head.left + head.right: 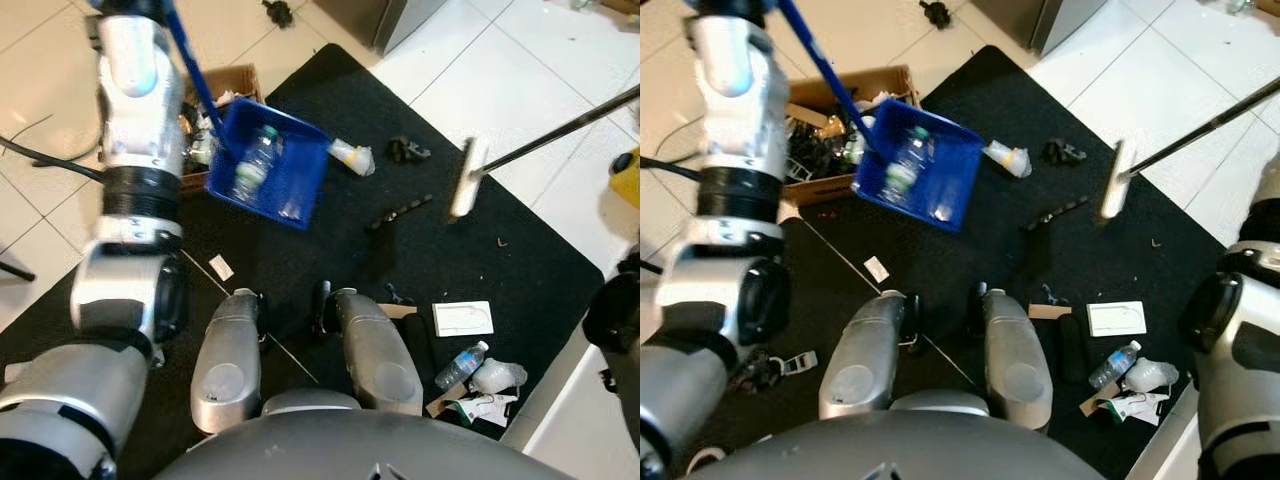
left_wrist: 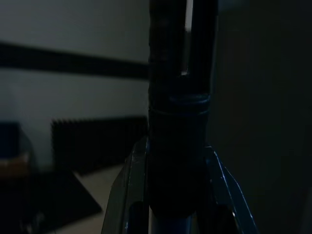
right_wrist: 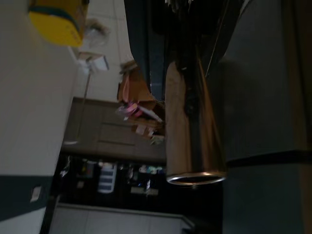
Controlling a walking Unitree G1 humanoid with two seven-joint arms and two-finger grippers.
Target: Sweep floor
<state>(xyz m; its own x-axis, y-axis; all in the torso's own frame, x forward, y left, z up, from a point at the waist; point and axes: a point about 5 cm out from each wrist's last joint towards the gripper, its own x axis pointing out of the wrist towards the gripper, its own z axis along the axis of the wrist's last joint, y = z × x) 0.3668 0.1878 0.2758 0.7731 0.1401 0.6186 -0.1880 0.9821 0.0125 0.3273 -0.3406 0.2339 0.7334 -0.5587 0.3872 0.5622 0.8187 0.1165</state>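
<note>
My right tool, grip unseen, is holding the broom head [image 1: 466, 177] right of the dark stick [image 1: 400, 212], left tool's dustpan [image 1: 270, 165] held up farther left.

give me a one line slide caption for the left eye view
Left arm lifts a blue dustpan holding a plastic bottle over the black mat, while a broom head reaches toward scattered litter.

Broom handle [image 1: 560, 128] cut off, head blurred
</note>
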